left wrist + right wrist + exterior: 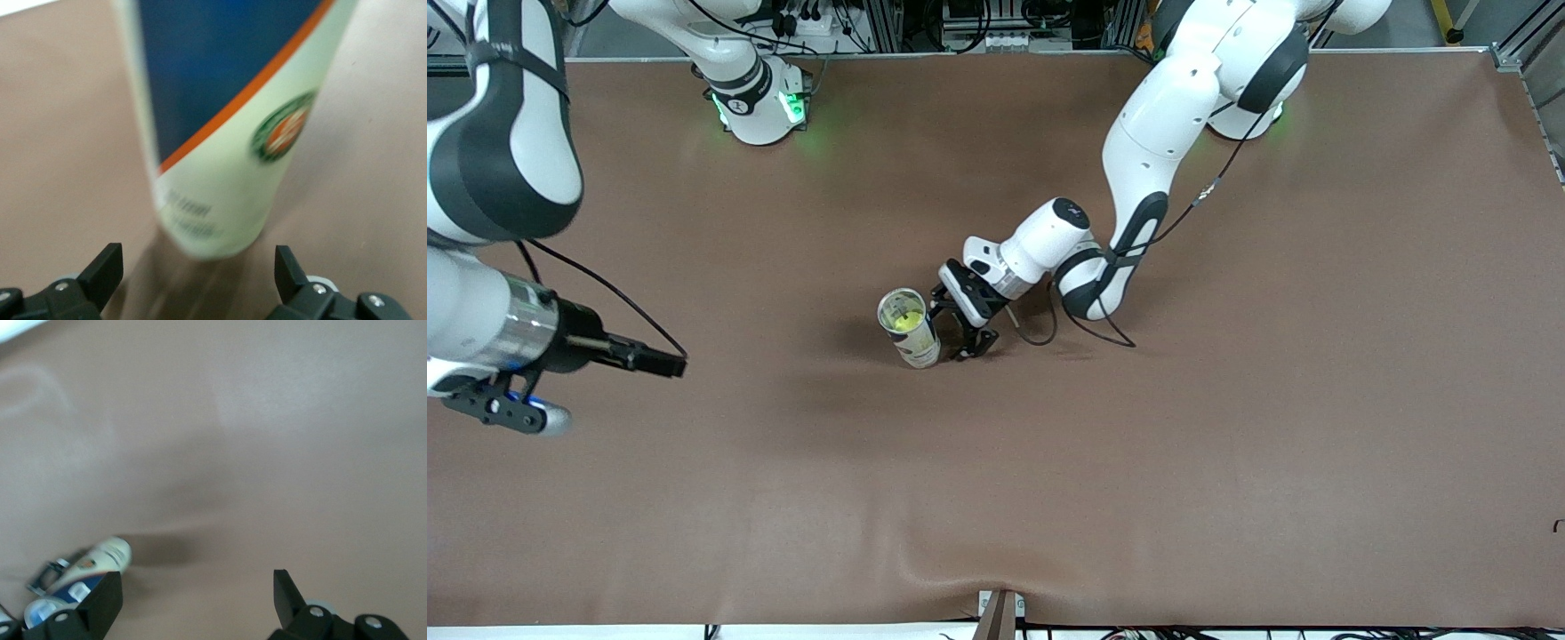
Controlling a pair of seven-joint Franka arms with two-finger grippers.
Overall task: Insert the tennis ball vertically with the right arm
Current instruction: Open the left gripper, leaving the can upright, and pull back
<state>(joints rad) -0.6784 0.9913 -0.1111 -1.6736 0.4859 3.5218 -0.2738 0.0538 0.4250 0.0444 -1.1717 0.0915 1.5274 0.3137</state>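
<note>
A tennis ball (908,322), yellow, lies inside an upright open-topped can (916,345) near the middle of the table. The can's white, blue and orange wall (220,133) fills the left wrist view. My left gripper (953,334) sits low beside the can toward the left arm's end, open (199,267), its fingertips (107,267) clear of the can's base. My right gripper (674,363) hangs over the table toward the right arm's end, well away from the can, open (199,593) with nothing in it. Its wrist view shows the can (101,557) small in the distance.
Brown cloth (1138,462) covers the whole table. The two arm bases (760,111) stand along the table edge farthest from the front camera. A cable (1085,329) trails from the left arm's wrist onto the cloth.
</note>
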